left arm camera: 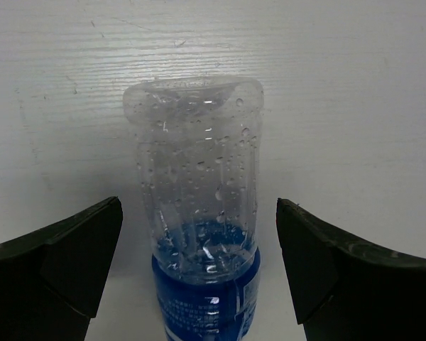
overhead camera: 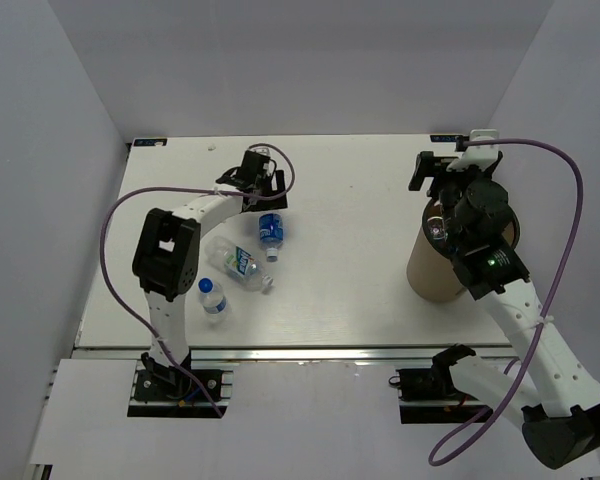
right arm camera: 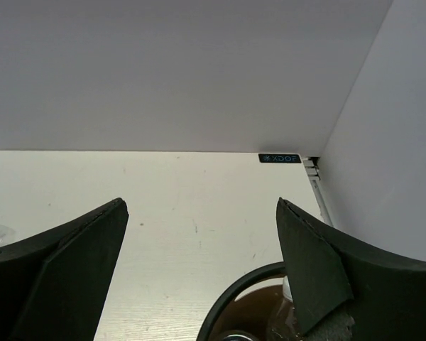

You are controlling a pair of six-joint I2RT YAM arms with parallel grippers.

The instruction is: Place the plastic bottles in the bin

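Note:
A clear plastic bottle (left arm camera: 195, 185) with a blue label lies on the table between the open jaws of my left gripper (left arm camera: 199, 213), its base pointing away, and neither finger touches it. From above, this gripper (overhead camera: 261, 166) is at the back left with the bottle (overhead camera: 263, 153) in it. Two more bottles lie on the table: one (overhead camera: 270, 230) nearer, one (overhead camera: 212, 297) nearest. My right gripper (overhead camera: 444, 168) is open and empty above the far side of the brown bin (overhead camera: 428, 275). The bin's dark rim (right arm camera: 234, 302) shows below the right gripper (right arm camera: 199, 206), with a clear bottle (right arm camera: 291, 316) inside.
White walls enclose the table on the left, back and right. A small black label (right arm camera: 279, 158) marks the back right corner. The right arm (overhead camera: 525, 310) reaches over the bin from the near right.

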